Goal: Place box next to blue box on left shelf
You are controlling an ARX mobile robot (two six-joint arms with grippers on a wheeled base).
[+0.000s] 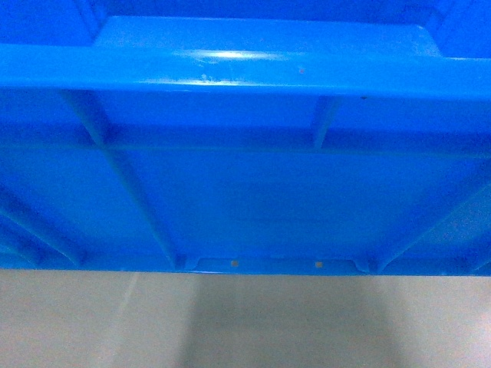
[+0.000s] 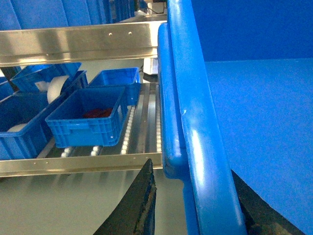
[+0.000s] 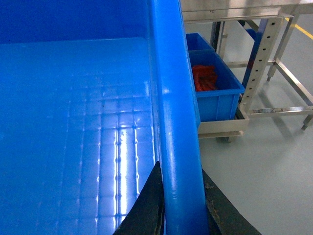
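The box (image 1: pixel 245 176) is a big bright blue ribbed crate that fills the head view, its underside hanging above the floor. My right gripper (image 3: pixel 180 169) is shut on the box's rim (image 3: pixel 176 122), both black fingers pressed against it. My left gripper (image 2: pixel 193 171) straddles the opposite rim (image 2: pixel 195 122); floor shows between the outer finger (image 2: pixel 146 196) and the rim. The left shelf (image 2: pixel 73 164), with white rollers, lies just beyond the box's far corner. On it stands a smaller blue box (image 2: pixel 88 117) with dark red contents.
More blue bins (image 2: pixel 117 81) sit behind and left on the shelf, one with a white roll (image 2: pixel 56 88). A steel rail (image 2: pixel 73 44) runs above the shelf. In the right wrist view a blue bin of orange parts (image 3: pixel 210 93) stands by a metal frame (image 3: pixel 259 58).
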